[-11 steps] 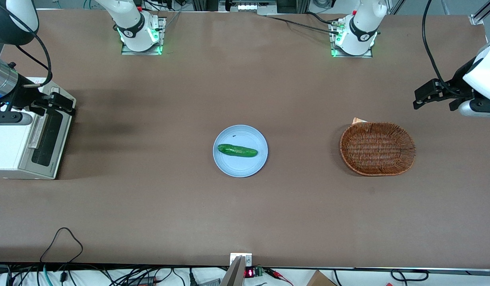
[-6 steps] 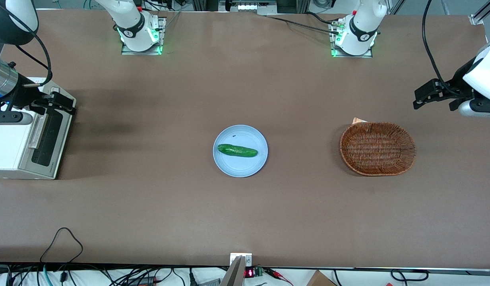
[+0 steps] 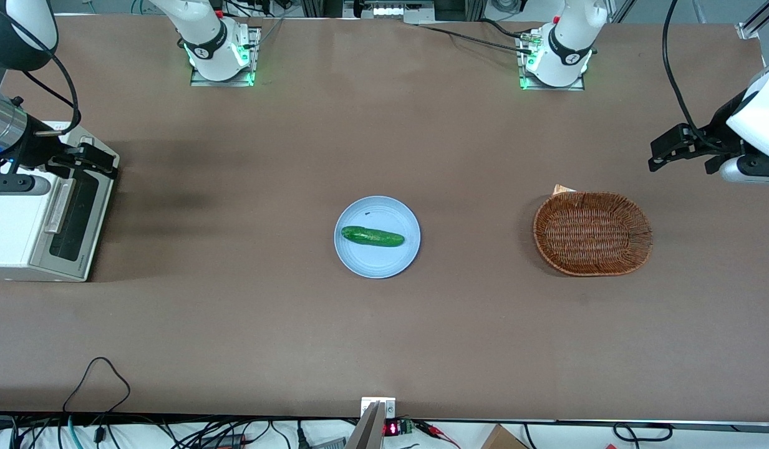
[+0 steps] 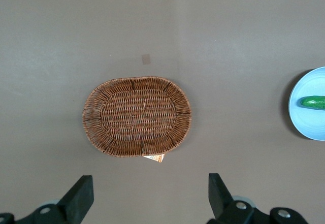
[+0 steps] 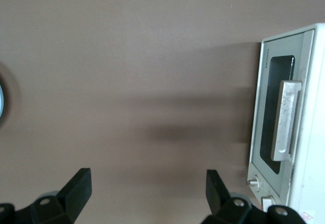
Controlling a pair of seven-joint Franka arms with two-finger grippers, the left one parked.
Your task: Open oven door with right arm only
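The brown table (image 3: pixel 384 324) fills nearly the whole front view. At the working arm's end of it sits the off-white toaster oven (image 3: pixel 13 234), its face turned toward the middle of the table. The right arm (image 3: pixel 4 125) (white shells, black parts, a silver cuff at the wrist) reaches over the part of the oven farthest from the front camera.

The oven door (image 3: pixel 72 215) lies flat against the oven's front; no gap shows along its edges, so it is closed. In the right wrist view the door (image 5: pixel 279 120) shows its dark glass window and the pale bar handle (image 5: pixel 285 127) running along its length, with a knob (image 5: pixel 250 182) and a button beside the door.

The wicker basket (image 3: pixel 592 232) rests toward the parked arm's end of the table, with a small scrap of paper (image 3: pixel 563 188) peeping out from under its rim. The pale blue plate (image 3: pixel 378 259) sits at mid-table, well apart from both oven and basket, and a green cucumber (image 3: pixel 372 236) lies across it.

The gripper (image 3: pixel 97 162) hangs above the oven's upper front corner, over the end of the door farthest from the front camera. Its black fingers (image 5: pixel 78 183) stand spread wide with only bare table between them, grasping nothing and clear of the handle.
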